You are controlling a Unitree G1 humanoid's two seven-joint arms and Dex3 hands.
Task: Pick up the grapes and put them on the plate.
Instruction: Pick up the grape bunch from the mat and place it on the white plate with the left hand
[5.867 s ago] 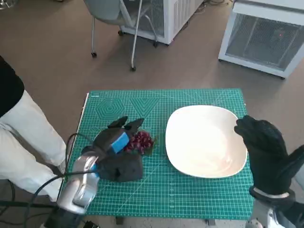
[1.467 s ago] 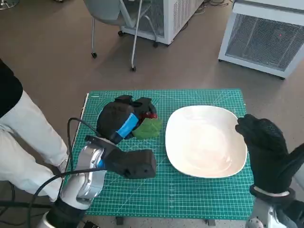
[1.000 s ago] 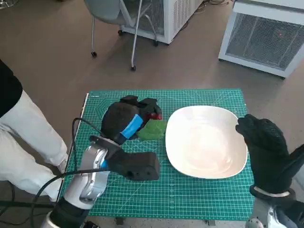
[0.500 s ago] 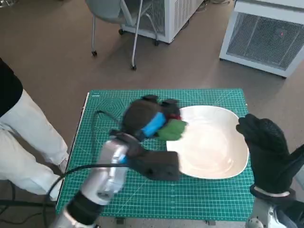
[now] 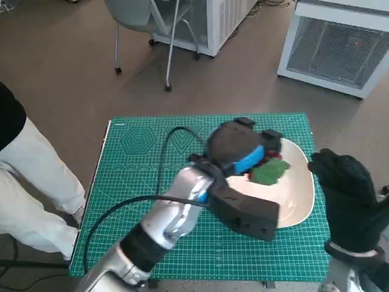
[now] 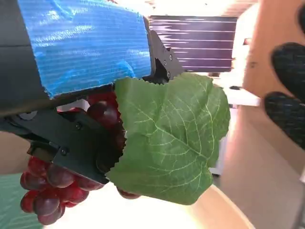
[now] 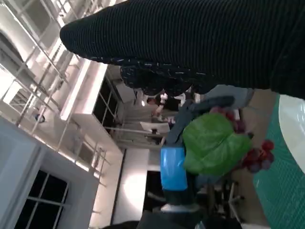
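1. Right hand (image 5: pixel 345 198) is held by the right edge of the table (image 5: pixel 140 164), just beside the plate (image 5: pixel 299 194); nothing is gripped, but finger spread cannot be told.
2. Left hand (image 5: pixel 240 147) is closed round the grapes (image 6: pixel 62 183), carried above the plate, leaf (image 6: pixel 167 138) hanging out front.
3. Grapes are judged light, soft, easily crushed; grip is best taken round the upper cluster, loosely.
4. A chair (image 5: pixel 155 24) is seen beyond.
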